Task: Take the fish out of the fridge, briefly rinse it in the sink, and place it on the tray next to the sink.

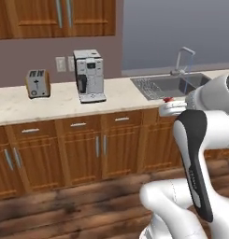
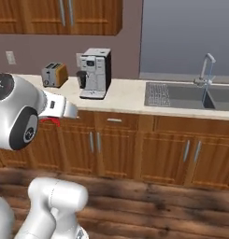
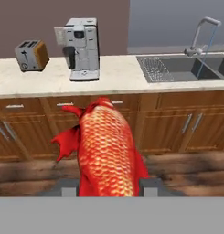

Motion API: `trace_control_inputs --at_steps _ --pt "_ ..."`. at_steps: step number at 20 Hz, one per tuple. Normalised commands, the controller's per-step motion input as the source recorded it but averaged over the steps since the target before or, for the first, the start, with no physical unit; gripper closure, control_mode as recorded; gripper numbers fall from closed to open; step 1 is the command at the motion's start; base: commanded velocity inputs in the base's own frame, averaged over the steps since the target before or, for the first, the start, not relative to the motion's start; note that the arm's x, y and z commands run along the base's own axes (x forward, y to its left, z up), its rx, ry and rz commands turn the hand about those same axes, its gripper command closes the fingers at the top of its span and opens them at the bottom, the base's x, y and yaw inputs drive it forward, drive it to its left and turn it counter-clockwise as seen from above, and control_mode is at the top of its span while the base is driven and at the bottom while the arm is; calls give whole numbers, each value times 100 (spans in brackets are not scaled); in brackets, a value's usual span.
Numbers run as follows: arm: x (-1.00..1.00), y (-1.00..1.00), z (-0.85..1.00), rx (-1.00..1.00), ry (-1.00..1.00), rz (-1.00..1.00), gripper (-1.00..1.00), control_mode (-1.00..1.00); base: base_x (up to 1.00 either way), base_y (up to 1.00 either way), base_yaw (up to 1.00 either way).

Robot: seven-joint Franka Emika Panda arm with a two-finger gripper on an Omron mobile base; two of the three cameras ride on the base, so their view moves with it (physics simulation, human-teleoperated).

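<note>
No writing can be read on the silver coffee machine or the silver toaster with orange sides, which stand on the pale marbled counter above brown wooden cabinets and plank floor. In the hand view the two-finger gripper is clamped on the scaly red-orange fish, held in the air before the cabinets. The dark grey double-basin sink with its thin silver tap lies to the right.

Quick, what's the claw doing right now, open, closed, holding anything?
Claw: closed on the fish, held out in front of the counter cabinets.
</note>
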Motion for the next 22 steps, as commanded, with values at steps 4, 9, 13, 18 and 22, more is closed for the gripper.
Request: trace_control_inputs --at_steps 4,9,13,18,22 --pt "0 0 0 0 0 0 100 100 100 -71 -25" --pt "0 0 0 0 0 0 100 100 100 -97 -35" --pt "0 0 0 0 0 0 100 100 100 -46 -12" --pt "0 0 0 0 0 0 100 100 97 -11 -3" --pt "0 0 0 0 0 0 100 100 53 -24 -1"
